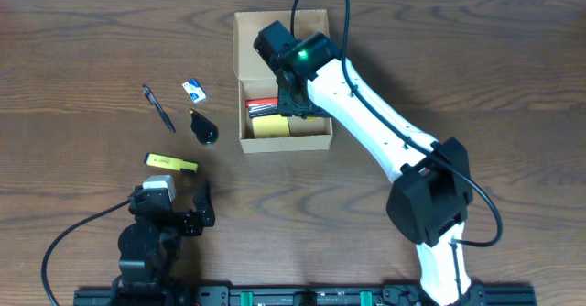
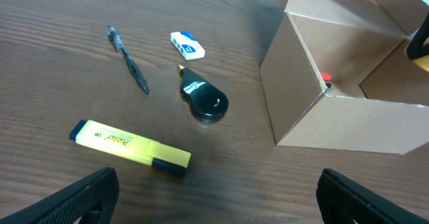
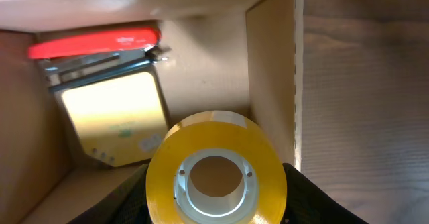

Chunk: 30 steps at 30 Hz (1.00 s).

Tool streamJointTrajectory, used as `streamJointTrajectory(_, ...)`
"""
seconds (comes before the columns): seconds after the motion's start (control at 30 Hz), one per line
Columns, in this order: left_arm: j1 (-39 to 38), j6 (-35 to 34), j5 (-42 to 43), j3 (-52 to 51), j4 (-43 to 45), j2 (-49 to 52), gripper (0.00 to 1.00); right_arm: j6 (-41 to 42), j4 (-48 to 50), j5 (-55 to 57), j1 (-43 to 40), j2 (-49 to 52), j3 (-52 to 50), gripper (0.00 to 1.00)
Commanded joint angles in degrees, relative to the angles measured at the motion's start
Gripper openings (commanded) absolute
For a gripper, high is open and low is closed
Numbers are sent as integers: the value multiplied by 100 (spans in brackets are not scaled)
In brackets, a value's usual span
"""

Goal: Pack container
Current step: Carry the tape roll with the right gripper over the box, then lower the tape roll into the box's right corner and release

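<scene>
The tan cardboard container (image 1: 284,142) stands at the table's middle back with its flap lid (image 1: 252,45) open; it also shows in the left wrist view (image 2: 305,96) and the right wrist view (image 3: 271,70). Inside lie a red stapler (image 3: 94,41) and a yellow sticky-note pad (image 3: 117,113). My right gripper (image 1: 298,100) reaches into the container, shut on a yellow tape roll (image 3: 216,170). My left gripper (image 2: 214,200) is open and empty near the front edge. On the table left of the container lie a yellow highlighter (image 2: 127,143), a black pen (image 2: 127,60), a white eraser (image 2: 187,44) and a black teardrop-shaped object (image 2: 204,100).
The right arm (image 1: 385,123) stretches diagonally from the front right base to the container. The brown wooden table (image 1: 92,68) carries everything.
</scene>
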Motion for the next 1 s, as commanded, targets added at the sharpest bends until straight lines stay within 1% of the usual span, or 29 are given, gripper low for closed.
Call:
streamJointTrajectory(0.0,-24,22,-81,-105,20,-39,96,-81,42,-142,-57,61,-186,1)
streamJointTrajectory(0.1,-24,22,-81,-105,20,-39,95,-81,166,-345,-59,61,-341,1)
streamJointTrajectory(0.5,-24,22,-81,-105,20,-39,95,-79,361,-363,-57,61,-726,1)
streamJointTrajectory(0.97,-24,22,-81,-105,20,-39,95,-122,424,-321,-105,111,-807,1)
